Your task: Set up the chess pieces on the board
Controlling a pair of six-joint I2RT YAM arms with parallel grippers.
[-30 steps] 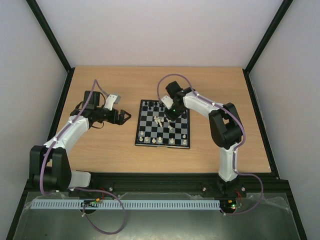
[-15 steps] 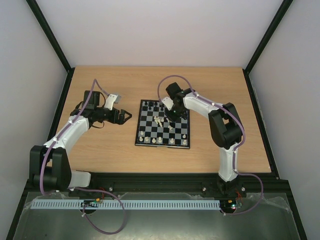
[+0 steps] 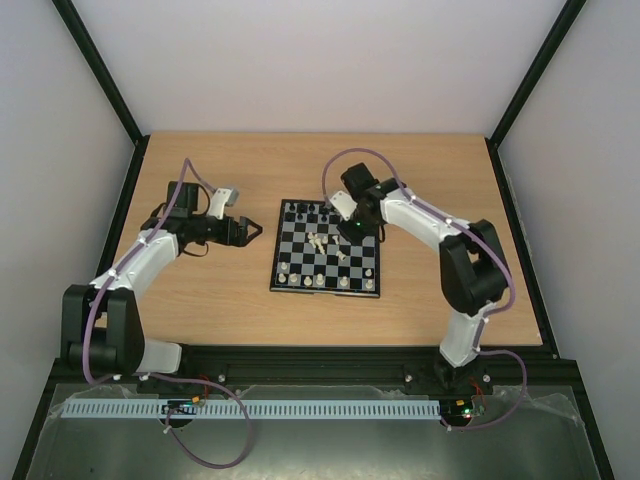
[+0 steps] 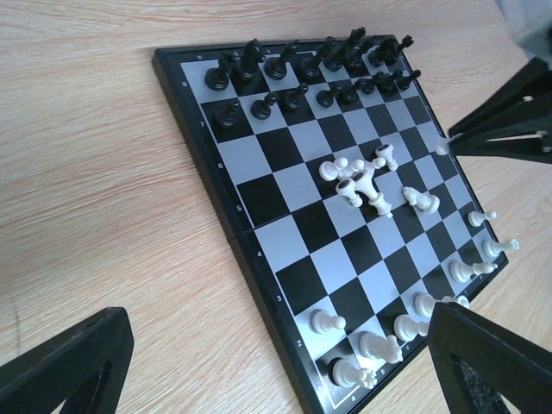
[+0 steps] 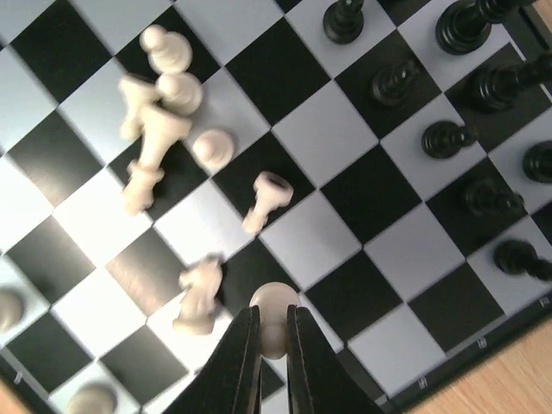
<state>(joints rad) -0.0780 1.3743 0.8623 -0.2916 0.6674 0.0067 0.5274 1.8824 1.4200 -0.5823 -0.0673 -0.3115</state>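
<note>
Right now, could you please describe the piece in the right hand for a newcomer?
Find the checkered chessboard, then the heap of toppled white pieces at its centre. Between that heap and the board's right edge, the round-headed white piece is the only one pinched in the right hand.

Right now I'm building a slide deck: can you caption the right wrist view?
Right tool shut on a white pawn, beside toppled white pieces on the board.

Checkered board [image 4: 285,185] flat on worktop [image 3: 200,290]. Black pieces [image 4: 249,60] upright in two far rows. Cream pieces [image 4: 366,181]: some along near edge, several toppled mid-board, one pawn [image 5: 273,302] pinched in right fingers [image 5: 241,362].
</note>
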